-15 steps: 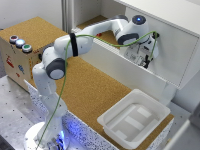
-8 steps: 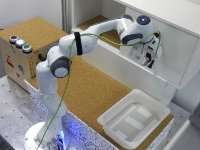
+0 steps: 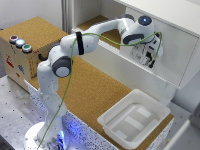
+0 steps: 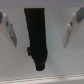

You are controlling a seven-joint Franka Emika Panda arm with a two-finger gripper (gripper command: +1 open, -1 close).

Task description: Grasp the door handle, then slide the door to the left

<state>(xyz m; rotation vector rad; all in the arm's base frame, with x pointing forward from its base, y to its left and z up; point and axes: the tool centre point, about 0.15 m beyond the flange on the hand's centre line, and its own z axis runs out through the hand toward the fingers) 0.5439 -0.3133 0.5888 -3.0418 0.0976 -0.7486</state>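
In the wrist view the door handle [image 4: 36, 35] is a narrow black upright bar on the white door [image 4: 55, 60]. My gripper [image 4: 41, 29] is open, with one fingertip [image 4: 7, 26] on each side of the handle and a gap between them and the bar. In the exterior view my gripper [image 3: 149, 56] is outside the cabinet opening, right up against the white door [image 3: 172, 47]. The handle is hidden behind my hand in that view.
A white plastic tray [image 3: 131, 120] lies on the cork-topped counter [image 3: 95, 87] below the cabinet. A wooden box [image 3: 20, 57] with coloured buttons stands at the exterior view's left. The cabinet's door is behind my wrist.
My arm has reached further toward the exterior view's right, bringing the gripper up to the door. The gripper stays open.
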